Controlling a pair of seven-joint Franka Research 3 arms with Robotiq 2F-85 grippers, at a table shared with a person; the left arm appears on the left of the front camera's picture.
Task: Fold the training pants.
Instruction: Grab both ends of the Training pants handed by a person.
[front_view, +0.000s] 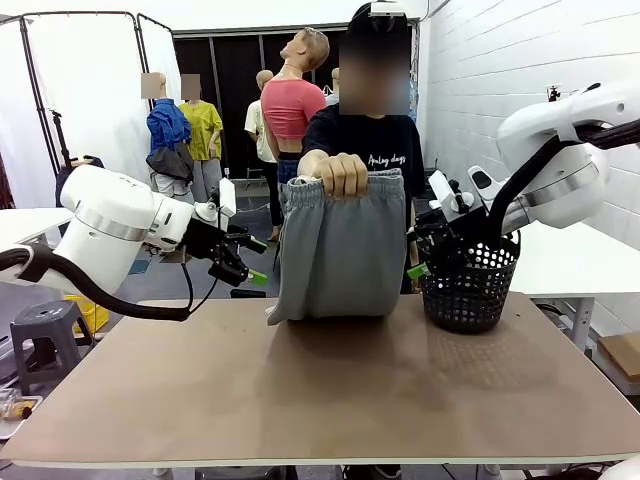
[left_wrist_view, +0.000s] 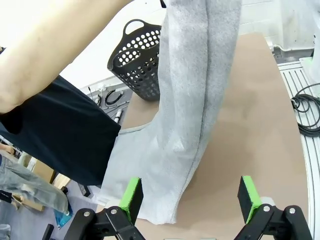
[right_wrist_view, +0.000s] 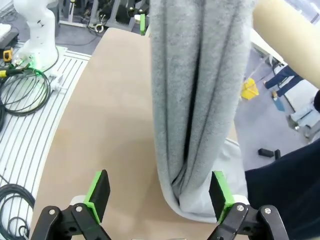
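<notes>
A person's hand holds the light grey training pants (front_view: 335, 250) up by the waistband at the far side of the table. The pants hang doubled over, their lower end in the air above the table. My left gripper (front_view: 252, 260) hovers just left of the pants, open, with nothing between its fingers. In the left wrist view the pants (left_wrist_view: 195, 100) hang a short way ahead of the left gripper (left_wrist_view: 190, 195). My right gripper (front_view: 420, 252) is just right of the pants, open and empty. In the right wrist view the right gripper (right_wrist_view: 159, 190) faces the hanging pants (right_wrist_view: 195, 90).
A black perforated basket (front_view: 470, 285) stands at the back right of the brown table (front_view: 320, 390), beside my right gripper, and also appears as the basket (left_wrist_view: 137, 60) beyond the pants. The person's arm (left_wrist_view: 50, 60) reaches forward. Cables (right_wrist_view: 22, 92) lie beside the table.
</notes>
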